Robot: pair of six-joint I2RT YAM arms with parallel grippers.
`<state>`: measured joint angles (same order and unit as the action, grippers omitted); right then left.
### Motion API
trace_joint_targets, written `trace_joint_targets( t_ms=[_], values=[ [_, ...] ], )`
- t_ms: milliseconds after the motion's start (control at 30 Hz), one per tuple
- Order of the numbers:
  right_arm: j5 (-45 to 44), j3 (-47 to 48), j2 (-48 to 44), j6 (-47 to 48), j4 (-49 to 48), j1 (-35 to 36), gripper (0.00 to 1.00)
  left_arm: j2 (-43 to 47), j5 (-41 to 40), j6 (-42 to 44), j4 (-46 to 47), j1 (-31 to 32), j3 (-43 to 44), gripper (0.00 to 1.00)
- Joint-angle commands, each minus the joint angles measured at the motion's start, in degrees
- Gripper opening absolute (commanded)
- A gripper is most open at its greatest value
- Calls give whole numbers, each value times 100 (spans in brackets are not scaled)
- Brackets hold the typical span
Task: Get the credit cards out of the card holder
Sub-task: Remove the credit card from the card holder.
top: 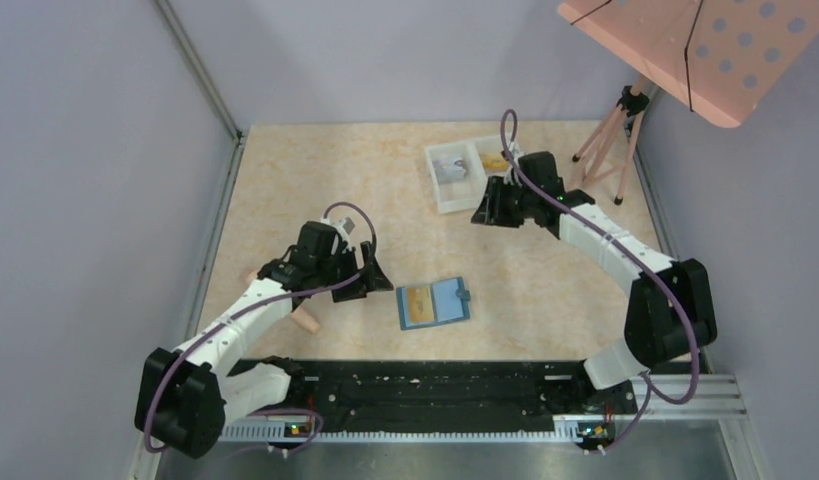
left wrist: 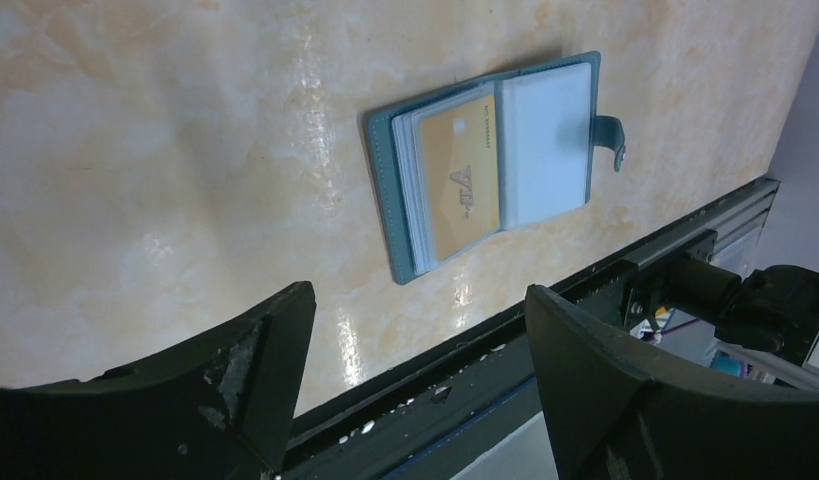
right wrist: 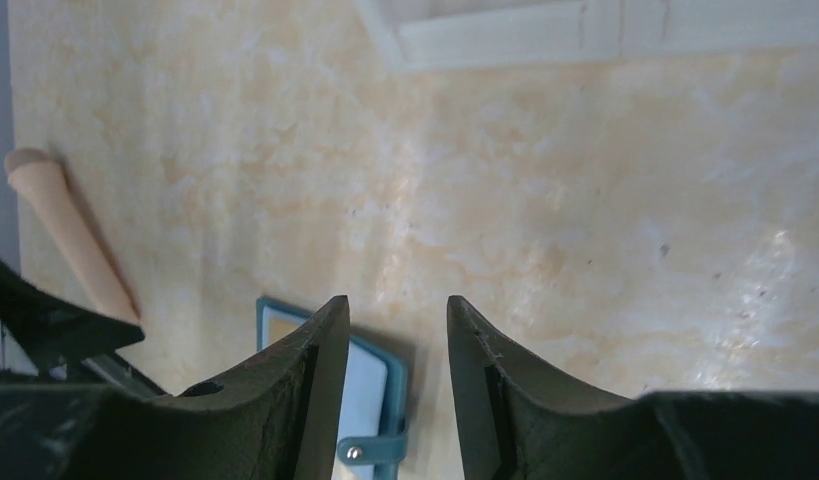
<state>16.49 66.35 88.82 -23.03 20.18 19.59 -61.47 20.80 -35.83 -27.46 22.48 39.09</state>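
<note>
- A pale wooden peg (top: 305,318) is seen lying on the table (top: 285,180) at the far left, partly hidden under the left arm.
- The left gripper (top: 373,282) is held low over the table with its jaws spread wide. Nothing is gripped between them.
- The card holder (top: 434,303) is laid open and flat on the table, just to the right of the left gripper and apart from it. In the left wrist view it (left wrist: 485,160) is framed beyond the gap between the fingers (left wrist: 275,370).
- An orange-gold card (left wrist: 463,185) is tucked in the pockets of the holder's left half. The right half shows a light-blue pocket, and the snap tab (left wrist: 613,140) sticks out from the right edge.
- A white two-compartment tray (top: 460,203) is set farther back and to the right. A greyish item (top: 447,168) is held in its left compartment and an orange-gold item (top: 493,162) in its right one. What they are cannot be told for certain from above.
- The right gripper (top: 482,214) is poised at the tray's near right corner, well apart from the card holder. Its jaws are parted by a moderate gap and nothing is held. In the right wrist view the holder (right wrist: 370,385) is glimpsed between and below the fingertips (right wrist: 330,330).
</note>
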Motion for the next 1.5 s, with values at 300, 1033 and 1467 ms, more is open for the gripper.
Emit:
trace_joint_targets(
  t_ms=[300,1033,1467],
  values=[
    [807,-1943,-1458,-1736,-1394,1597,38,-912,1177,-800,2295,35,-946,63],
    [697,-2676,-375,-2140,-2854,2330,35,-2168,1508,-1140,4205,271,-1228,7],
    [520,-2739,178,-2057,-2954,2330,34,-2562,1438,-1135,4245,335,-1350,6]
  ],
)
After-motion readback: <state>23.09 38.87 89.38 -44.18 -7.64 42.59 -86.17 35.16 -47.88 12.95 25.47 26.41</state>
